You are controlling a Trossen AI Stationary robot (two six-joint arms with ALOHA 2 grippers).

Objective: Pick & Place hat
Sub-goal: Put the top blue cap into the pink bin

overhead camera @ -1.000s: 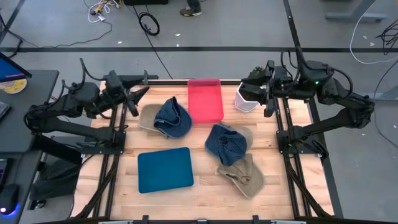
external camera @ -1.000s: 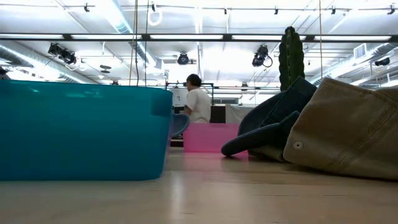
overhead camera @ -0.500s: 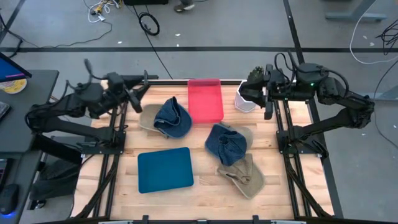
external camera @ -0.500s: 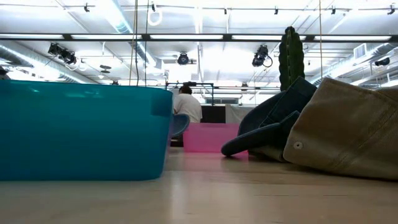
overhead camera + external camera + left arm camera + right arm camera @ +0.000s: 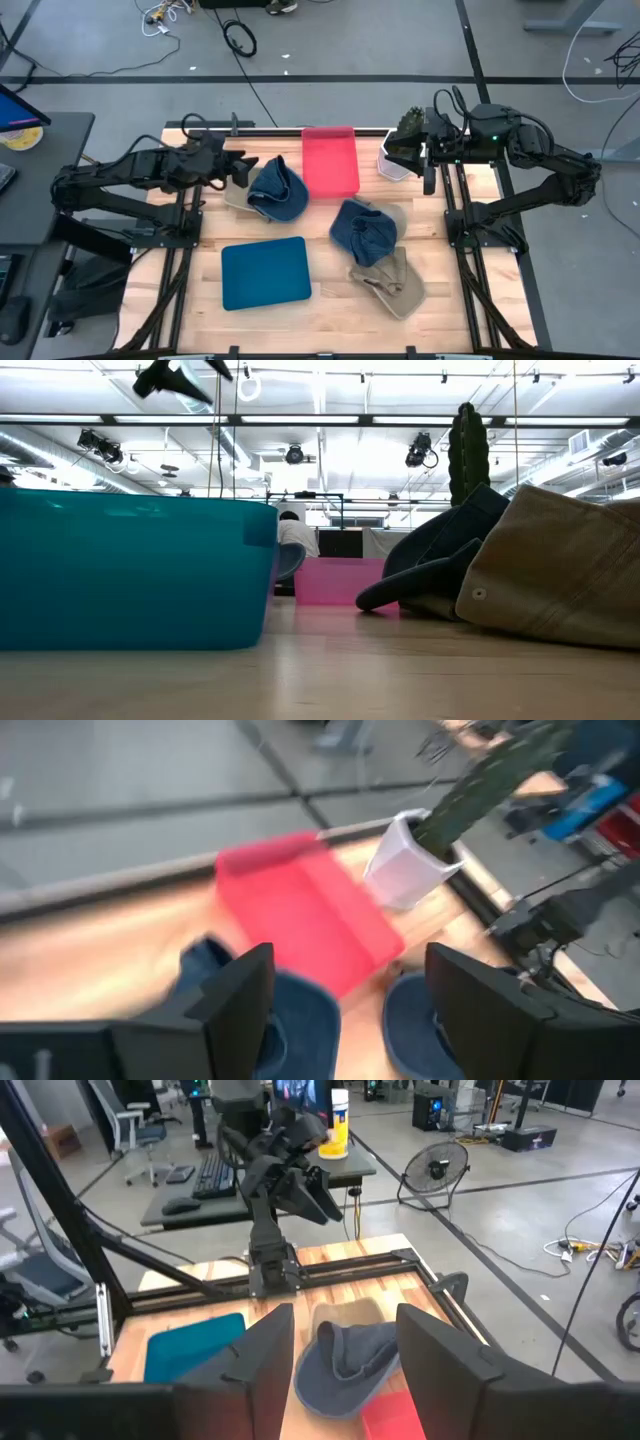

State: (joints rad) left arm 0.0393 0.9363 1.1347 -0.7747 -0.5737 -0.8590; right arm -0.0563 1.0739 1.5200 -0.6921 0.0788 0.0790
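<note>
Approach step. Left gripper spread wide, empty, just left of far-left blue hat lying on table. Right gripper parted, empty, waiting far right. Next, likely: lower left gripper onto hat, close, carry to a bin.

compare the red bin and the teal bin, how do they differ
The red bin sits at the table's far edge, between a blue denim hat and a white pot; the teal bin sits nearer the front, left of centre. The red bin looks narrower, set lengthwise; the teal bin is wider, slightly askew. Both are rectangular and hold no hat.
</note>
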